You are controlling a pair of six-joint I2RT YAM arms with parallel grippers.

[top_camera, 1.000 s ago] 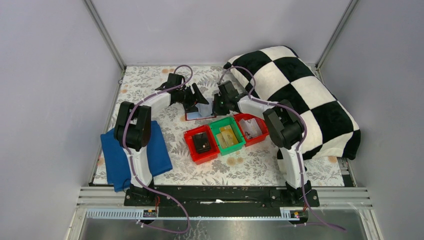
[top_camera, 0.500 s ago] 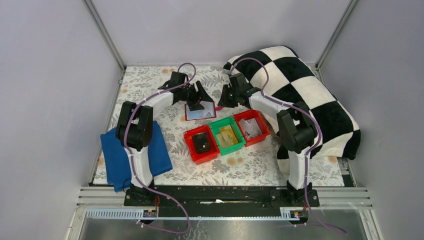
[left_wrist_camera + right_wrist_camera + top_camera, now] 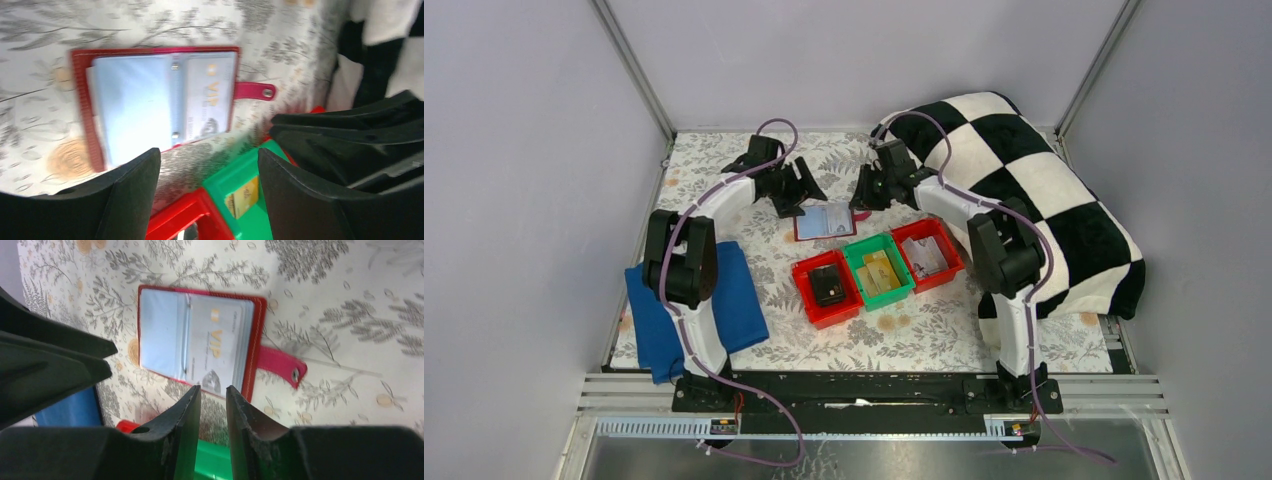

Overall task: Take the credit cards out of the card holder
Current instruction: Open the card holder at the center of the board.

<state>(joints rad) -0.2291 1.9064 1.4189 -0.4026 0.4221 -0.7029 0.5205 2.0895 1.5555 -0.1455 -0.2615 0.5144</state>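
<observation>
Our left gripper [image 3: 207, 160] hangs wide open and empty; the right gripper [image 3: 213, 390] is barely parted, holding nothing. Both hover above the holder [image 3: 135, 100], which lies spread flat on the table [image 3: 280, 30], leaving its card [image 3: 210, 95] exposed, we judge, for pulling.

You have one card holder [image 3: 828, 222] with one credit card [image 3: 215, 347] face showing; any cards behind it can't be counted. Three bins: a red bin [image 3: 802, 292], a green bin [image 3: 887, 301] and a second red bin [image 3: 936, 284]. One black box [image 3: 827, 285], one blue cloth [image 3: 659, 320], one checkered blanket [image 3: 1024, 170]. Two grippers: left gripper [image 3: 802, 190], right gripper [image 3: 865, 195].
</observation>
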